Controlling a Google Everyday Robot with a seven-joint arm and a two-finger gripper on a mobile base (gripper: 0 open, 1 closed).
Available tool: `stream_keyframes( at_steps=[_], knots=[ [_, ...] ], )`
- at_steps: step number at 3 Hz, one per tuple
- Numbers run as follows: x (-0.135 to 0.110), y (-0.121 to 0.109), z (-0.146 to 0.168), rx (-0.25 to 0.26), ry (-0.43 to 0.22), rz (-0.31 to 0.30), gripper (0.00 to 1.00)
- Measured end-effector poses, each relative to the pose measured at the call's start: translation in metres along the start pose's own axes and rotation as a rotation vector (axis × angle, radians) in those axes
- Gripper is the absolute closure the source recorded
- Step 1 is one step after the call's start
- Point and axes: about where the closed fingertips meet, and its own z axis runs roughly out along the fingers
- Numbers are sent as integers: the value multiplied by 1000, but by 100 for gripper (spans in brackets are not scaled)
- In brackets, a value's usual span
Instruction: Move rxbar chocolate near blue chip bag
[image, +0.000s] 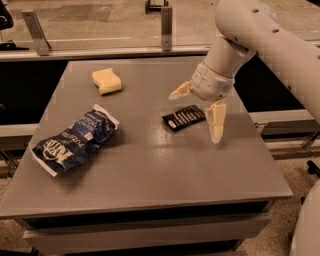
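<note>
hand (195, 116) spread wide over rxbar chocolate (182, 118) on table (150, 175).

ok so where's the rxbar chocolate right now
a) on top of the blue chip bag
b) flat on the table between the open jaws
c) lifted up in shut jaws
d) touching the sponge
b: the rxbar chocolate lies flat on the table. The gripper is over the end farthest from the blue chip bag, jaws spread open either side of it. The bar is apart from both the bag and the sponge.
</note>
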Motion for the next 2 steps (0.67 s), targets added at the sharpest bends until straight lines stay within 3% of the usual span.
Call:
stream_keyframes(
  at_steps=[1,2],
  knots=[
    [6,-1,7,-18,-4,8,16],
    [5,-4,10,-38,9,-12,40]
  ],
)
